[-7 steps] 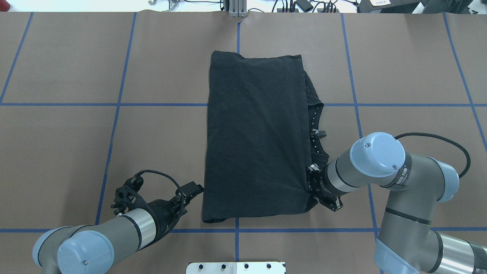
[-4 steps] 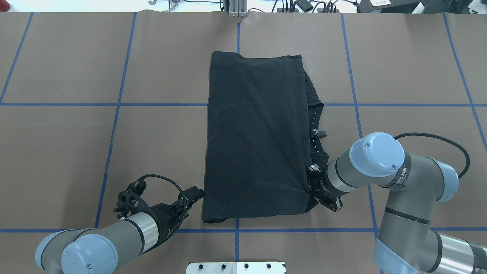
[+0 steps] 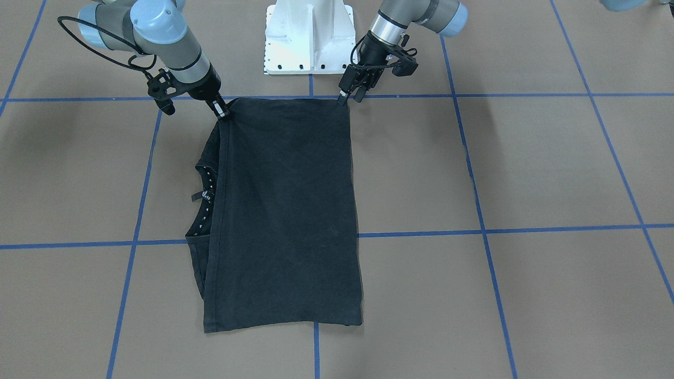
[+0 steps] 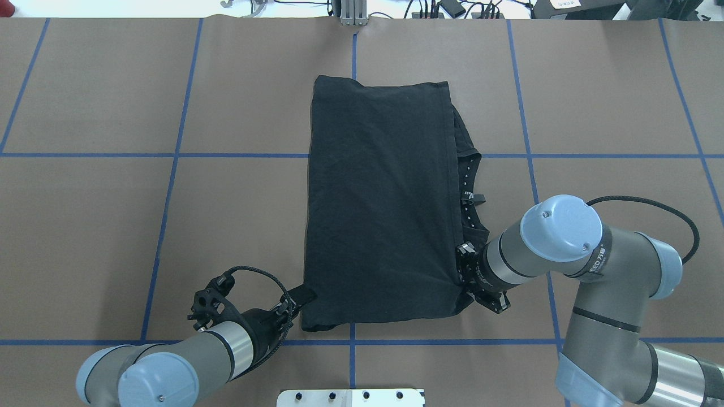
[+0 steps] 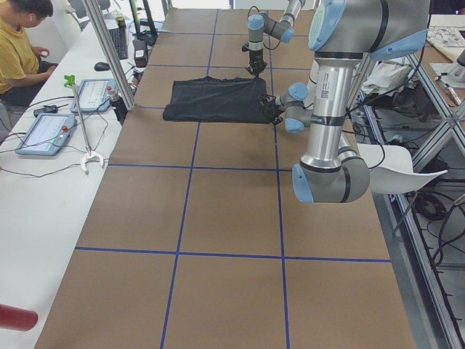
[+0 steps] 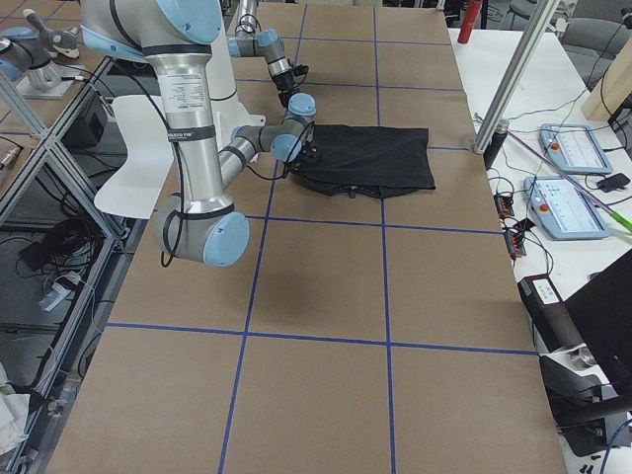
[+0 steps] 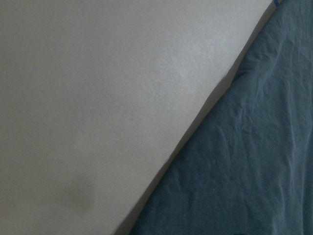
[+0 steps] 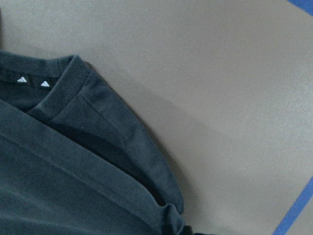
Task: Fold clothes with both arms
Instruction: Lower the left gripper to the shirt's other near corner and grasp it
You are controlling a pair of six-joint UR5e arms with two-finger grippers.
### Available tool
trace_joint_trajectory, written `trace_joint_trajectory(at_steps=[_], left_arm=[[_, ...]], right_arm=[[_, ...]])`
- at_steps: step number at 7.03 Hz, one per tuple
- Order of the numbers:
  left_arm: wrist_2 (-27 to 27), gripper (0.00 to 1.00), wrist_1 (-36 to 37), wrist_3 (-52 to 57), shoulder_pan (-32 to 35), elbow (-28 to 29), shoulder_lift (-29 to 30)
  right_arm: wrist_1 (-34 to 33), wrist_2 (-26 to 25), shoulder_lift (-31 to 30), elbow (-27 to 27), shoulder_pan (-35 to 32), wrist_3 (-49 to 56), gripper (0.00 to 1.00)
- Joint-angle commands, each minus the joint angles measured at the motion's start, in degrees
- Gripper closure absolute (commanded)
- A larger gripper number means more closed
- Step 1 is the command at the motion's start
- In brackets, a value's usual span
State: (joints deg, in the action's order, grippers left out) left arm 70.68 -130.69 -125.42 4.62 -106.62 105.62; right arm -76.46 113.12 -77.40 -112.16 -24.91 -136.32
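The black T-shirt [image 4: 379, 209] lies folded in a tall rectangle in the middle of the table, logo hidden. Its white-dotted neck tape [image 4: 466, 192] shows along the right edge. In the front-facing view the shirt [image 3: 284, 210] runs from the grippers toward the camera. My right gripper [image 4: 461, 277] is at the shirt's near right corner and looks shut on the fabric [image 3: 221, 111]. My left gripper [image 4: 302, 295] is low at the near left corner, just above the edge, and looks open [image 3: 347, 96]. The wrist views show cloth [image 7: 244, 171], the collar [image 8: 73, 171] and bare table, no fingers.
The white bolted base plate [image 4: 350, 397] sits at the table's near edge between the arms. Blue tape lines [image 4: 169, 155] grid the brown table. A seated operator [image 5: 22, 43] and tablets [image 5: 43, 132] are at a side bench.
My left gripper has moved right and slightly nearer, from beside the shirt to just above its near left corner. The right arm and the shirt have not moved.
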Motion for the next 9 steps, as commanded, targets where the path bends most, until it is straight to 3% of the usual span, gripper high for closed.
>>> trace_joint_trajectory(at_steps=[1, 3, 4, 7, 8, 9], left_arm=[[0.0, 0.17, 0.0, 0.0, -0.1, 1.7, 1.0], [0.1, 0.21, 0.0, -0.1, -1.4, 1.6, 0.9], [0.1, 0.29, 0.0, -0.8, -1.7, 1.7, 1.2], [0.2, 0.34, 0.0, -0.9, -1.7, 1.8, 1.1], [0.2, 0.45, 0.0, -1.0, -1.7, 1.7, 1.1], [0.2, 0.71, 0.0, -1.5, -1.7, 1.5, 1.1]], right_arm=[[0.0, 0.3, 0.1, -0.1, -0.1, 0.0, 1.0], [0.0, 0.3, 0.1, -0.1, -0.1, 0.0, 1.0], [0.0, 0.3, 0.1, -0.1, -0.1, 0.0, 1.0], [0.0, 0.3, 0.1, -0.1, -0.1, 0.0, 1.0], [0.1, 0.3, 0.1, -0.1, -0.1, 0.0, 1.0], [0.1, 0.3, 0.1, -0.1, -0.2, 0.0, 1.0]])
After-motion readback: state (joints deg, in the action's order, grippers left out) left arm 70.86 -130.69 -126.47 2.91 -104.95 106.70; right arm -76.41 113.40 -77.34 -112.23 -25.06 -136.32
